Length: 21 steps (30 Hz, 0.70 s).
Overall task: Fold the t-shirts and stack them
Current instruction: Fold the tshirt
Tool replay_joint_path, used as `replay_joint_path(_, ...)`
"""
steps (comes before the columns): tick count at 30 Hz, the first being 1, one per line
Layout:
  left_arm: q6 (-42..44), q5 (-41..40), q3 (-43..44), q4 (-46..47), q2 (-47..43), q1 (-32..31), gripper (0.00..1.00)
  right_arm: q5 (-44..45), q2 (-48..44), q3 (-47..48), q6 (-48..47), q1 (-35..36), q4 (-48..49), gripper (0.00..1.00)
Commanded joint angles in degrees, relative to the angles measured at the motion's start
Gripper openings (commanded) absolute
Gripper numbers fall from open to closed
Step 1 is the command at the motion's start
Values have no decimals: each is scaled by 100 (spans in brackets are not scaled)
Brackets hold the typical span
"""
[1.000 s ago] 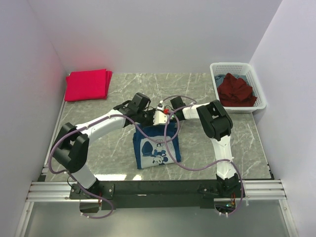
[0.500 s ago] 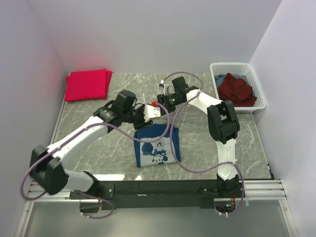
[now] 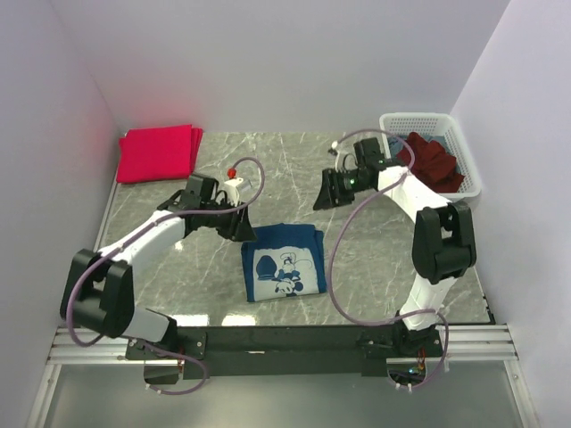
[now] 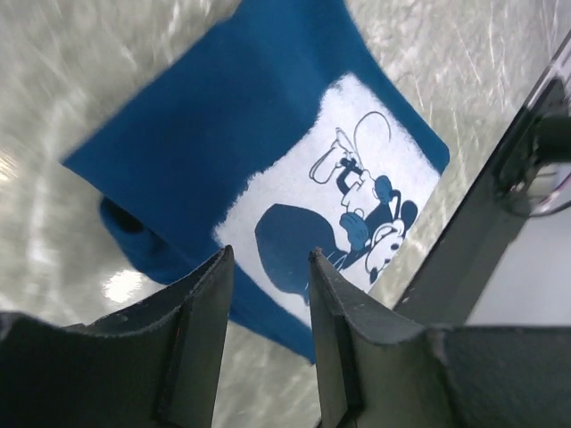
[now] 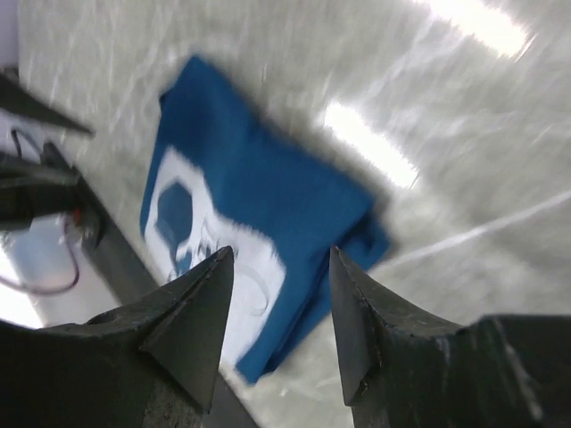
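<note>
A navy t-shirt (image 3: 283, 264) with a white cartoon print lies folded on the marble table, also in the left wrist view (image 4: 241, 152) and the right wrist view (image 5: 259, 223). A stack of folded pinkish-red t-shirts (image 3: 159, 152) sits at the back left. A dark maroon t-shirt (image 3: 431, 163) lies crumpled in the basket. My left gripper (image 3: 247, 227) hangs open just left of the navy shirt's top edge, nothing between its fingers (image 4: 201, 294). My right gripper (image 3: 323, 192) is open and empty, raised above the table behind the navy shirt.
A white lattice basket (image 3: 473, 183) stands at the back right against the wall, with some blue-grey cloth (image 3: 399, 143) beside the maroon one. White walls close in three sides. Purple cables loop from both arms over the table.
Both grippers let go of the navy shirt, opened and drew apart: the left went left, the right went back towards the basket. The shirt now lies flat, folded.
</note>
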Motion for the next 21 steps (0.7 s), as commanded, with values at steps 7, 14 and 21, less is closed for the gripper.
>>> replay_joint_path(7,-1499,-288,-119,825,902,103,46,-415,244,-1025,581,131,651,55)
replay_joint_path(14,-1437,-437,-13,746,1254,147,50,-406,587,-946,828,122,959,57)
replay_joint_path(21,-1420,-385,13,790,1527,217,50,-485,860,-840,889,123,959,56)
